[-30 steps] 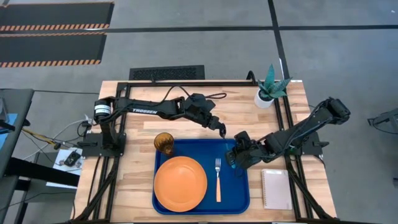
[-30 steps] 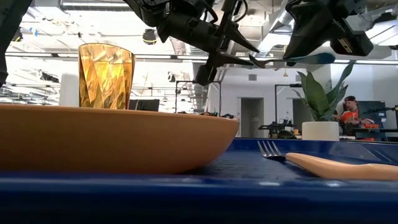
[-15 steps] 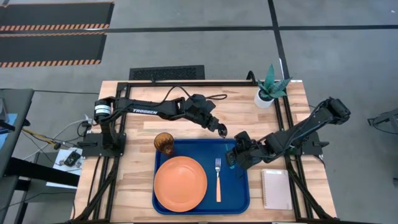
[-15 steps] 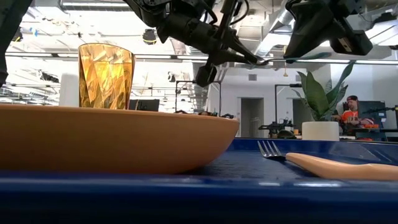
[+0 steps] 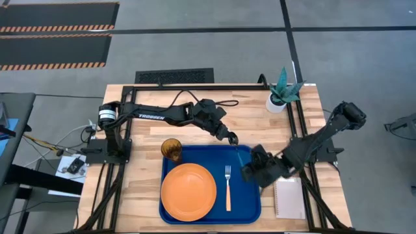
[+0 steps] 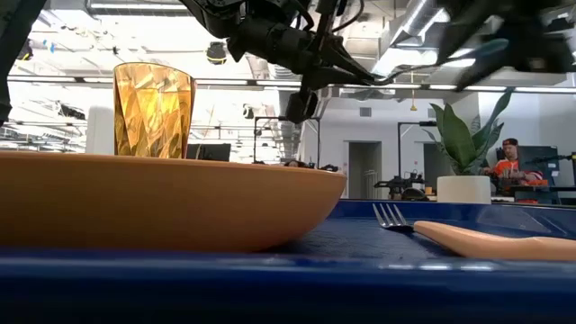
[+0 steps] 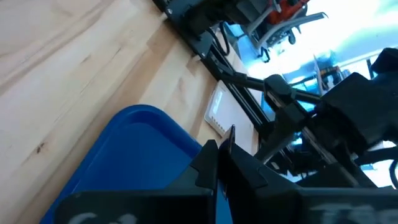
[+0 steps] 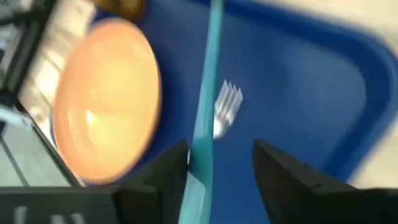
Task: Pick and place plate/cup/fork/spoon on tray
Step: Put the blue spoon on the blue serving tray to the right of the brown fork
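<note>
Spoon point(image 8: 208, 81) is airborne over the far right part of the tray point(image 5: 170, 211), spanning the two grippers and touching nothing below.
- Left gripper point(image 5: 233, 139): over the tray's far edge. Jaws drawn together on what looks in the low view like the dark bowl end.
- Right gripper point(image 5: 250, 173): over the tray's right side. In the right wrist view its jaws stand apart, with the teal handle running between them close against one finger, so not clamped as far as I can tell.

Already on the tray: plate point(image 5: 188, 192) near left, cup point(image 5: 171, 149) far left corner, fork point(image 5: 228, 188) lying right of the plate. Counter point(image 5: 140, 188) carries the tray.

Handling, my judgement:
- Spoon is light, stiff, thin and smooth.
- A pinch at the rounded bowl gives little flat surface, so it may pivot or slip; mid-handle is the surer hold.
- Free strip of tray right of the fork looks the natural spot.
- A low release should stop it bouncing or knocking the fork.
</note>
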Motion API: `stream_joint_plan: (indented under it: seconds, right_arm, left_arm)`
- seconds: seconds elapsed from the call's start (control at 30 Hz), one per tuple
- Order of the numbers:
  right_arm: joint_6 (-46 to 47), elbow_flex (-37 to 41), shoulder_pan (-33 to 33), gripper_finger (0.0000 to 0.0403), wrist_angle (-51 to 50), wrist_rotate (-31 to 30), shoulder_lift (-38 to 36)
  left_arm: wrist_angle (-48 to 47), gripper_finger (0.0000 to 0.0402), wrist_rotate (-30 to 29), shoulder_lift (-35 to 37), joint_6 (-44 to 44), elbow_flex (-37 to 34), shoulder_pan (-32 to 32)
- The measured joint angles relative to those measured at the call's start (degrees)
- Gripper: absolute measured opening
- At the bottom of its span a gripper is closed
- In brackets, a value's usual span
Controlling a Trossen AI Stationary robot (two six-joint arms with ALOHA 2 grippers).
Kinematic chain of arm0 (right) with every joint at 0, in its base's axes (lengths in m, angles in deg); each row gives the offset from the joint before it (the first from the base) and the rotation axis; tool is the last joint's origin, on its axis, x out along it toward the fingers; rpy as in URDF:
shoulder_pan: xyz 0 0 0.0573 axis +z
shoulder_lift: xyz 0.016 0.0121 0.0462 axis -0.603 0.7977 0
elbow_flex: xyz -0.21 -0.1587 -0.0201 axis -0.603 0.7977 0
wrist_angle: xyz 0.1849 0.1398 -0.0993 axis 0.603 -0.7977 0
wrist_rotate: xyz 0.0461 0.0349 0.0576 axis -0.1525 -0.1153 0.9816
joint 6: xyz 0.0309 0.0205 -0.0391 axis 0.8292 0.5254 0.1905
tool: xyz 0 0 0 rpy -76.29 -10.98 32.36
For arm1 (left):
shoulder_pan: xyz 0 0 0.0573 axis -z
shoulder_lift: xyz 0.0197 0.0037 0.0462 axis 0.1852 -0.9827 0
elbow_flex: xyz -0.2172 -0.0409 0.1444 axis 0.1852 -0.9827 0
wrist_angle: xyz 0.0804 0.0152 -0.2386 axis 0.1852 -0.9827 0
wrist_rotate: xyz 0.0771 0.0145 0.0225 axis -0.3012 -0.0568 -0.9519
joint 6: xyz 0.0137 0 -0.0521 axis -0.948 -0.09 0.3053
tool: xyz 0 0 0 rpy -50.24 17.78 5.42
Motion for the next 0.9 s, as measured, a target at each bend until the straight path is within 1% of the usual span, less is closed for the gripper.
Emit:
stream_joint_plan:
  seconds: [0.1,0.2,0.37,0.47,0.53,0.6,0.7,0.8,0.87,0.9]
  right_arm:
    - [5.54,0.00,5.07,0.0217,-3.43,1.42,0.00]
    - [13.42,0.00,11.62,0.0230,-6.08,1.59,0.00]
    - [28.66,0.02,22.40,0.0234,-10.06,1.55,0.00]
    - [36.16,0.06,26.87,0.0230,-12.92,1.43,0.32]
    - [40.12,0.07,29.03,0.0227,-14.97,1.39,0.33]
    - [42.34,0.07,30.05,0.0224,-16.00,0.98,0.33]
    - [42.62,0.07,30.60,0.0222,-15.94,0.90,0.32]
    - [41.93,0.07,30.60,0.0221,-16.03,0.75,0.31]
    - [41.41,0.07,30.55,0.0221,-15.98,0.53,0.31]
    - [41.33,0.07,30.55,0.0221,-15.99,0.22,0.31]
  left_arm:
    - [-0.29,0.0000,0.32,0.00,-1.64,0.00,0.24]
    - [-0.30,0.0000,0.44,0.00,-3.96,0.00,1.15]
    - [0.32,0.0000,1.32,-0.48,-7.07,0.07,4.62]
    - [1.43,0.0000,0.75,-1.75,-7.74,0.29,6.44]
    - [1.09,0.0000,0.71,-4.05,-8.46,2.51,7.37]
    - [-1.74,0.0000,2.40,-7.01,-10.22,5.62,8.14]
    - [-6.09,0.0000,2.33,-10.87,-13.75,12.47,8.95]
    - [-14.37,0.0000,1.74,-14.07,-18.54,19.65,9.23]
    - [-19.44,0.0000,1.00,-16.55,-21.00,22.71,9.18]
    - [-19.81,0.0000,0.56,-17.65,-21.21,23.68,9.17]
